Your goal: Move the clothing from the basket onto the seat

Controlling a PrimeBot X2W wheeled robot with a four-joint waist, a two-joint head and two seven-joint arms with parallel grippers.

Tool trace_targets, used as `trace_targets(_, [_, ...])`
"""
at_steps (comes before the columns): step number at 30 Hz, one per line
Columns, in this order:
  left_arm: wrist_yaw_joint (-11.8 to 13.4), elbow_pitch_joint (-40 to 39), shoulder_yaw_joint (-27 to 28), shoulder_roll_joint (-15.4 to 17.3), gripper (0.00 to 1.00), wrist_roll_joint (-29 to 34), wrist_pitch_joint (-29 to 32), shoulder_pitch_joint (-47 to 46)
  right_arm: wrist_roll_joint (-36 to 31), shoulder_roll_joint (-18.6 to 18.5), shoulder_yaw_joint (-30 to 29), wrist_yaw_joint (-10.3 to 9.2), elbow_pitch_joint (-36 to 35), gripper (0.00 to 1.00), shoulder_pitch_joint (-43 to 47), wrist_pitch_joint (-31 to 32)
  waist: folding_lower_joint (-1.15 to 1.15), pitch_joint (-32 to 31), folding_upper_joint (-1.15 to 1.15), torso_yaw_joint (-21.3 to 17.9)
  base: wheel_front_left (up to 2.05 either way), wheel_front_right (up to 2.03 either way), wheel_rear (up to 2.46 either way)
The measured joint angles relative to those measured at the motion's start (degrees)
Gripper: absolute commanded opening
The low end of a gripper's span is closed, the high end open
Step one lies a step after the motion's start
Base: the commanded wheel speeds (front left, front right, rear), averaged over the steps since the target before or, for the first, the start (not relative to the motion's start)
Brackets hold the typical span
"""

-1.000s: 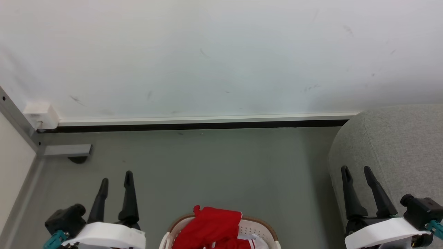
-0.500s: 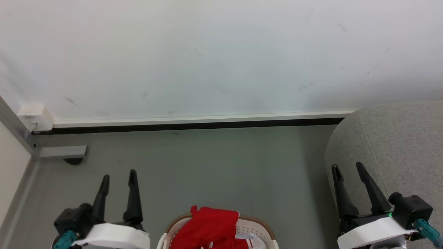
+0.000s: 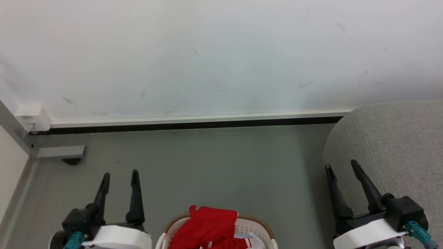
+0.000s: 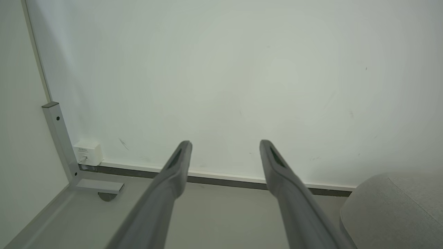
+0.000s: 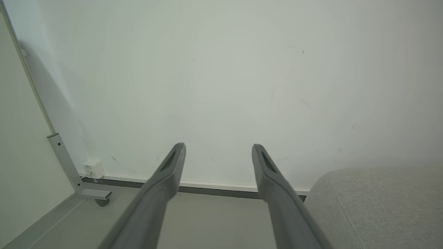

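Left end effector (image 3: pixel 120 172) and right end effector (image 3: pixel 340 163) slightly inward, both spread; head-view clothing (image 3: pixel 207 224) in basket (image 3: pixel 247 229).

Grey floor (image 3: pixel 221 162) beneath basket (image 3: pixel 250 229) and seat (image 3: pixel 398 145)

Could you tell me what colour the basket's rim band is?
Brown; the basket shows best in the head view.

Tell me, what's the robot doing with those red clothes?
The robot looks like it is only getting ready. The red clothing lies in the white basket right in front of it. Both its jaws are open and hold nothing, one on each side of the basket. The grey seat stands on its right.
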Motion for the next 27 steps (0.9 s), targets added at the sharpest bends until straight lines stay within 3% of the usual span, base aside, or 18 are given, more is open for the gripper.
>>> trace_targets(27, [0.5, -0.1, 0.2, -0.2, 1.0, 7.7, -2.3, 0.0, -7.6, 0.1, 1.5, 0.0, 0.3, 1.0, -1.0, -2.3, 0.0, 0.0, 0.0, -0.8, 0.0, 0.0, 0.0])
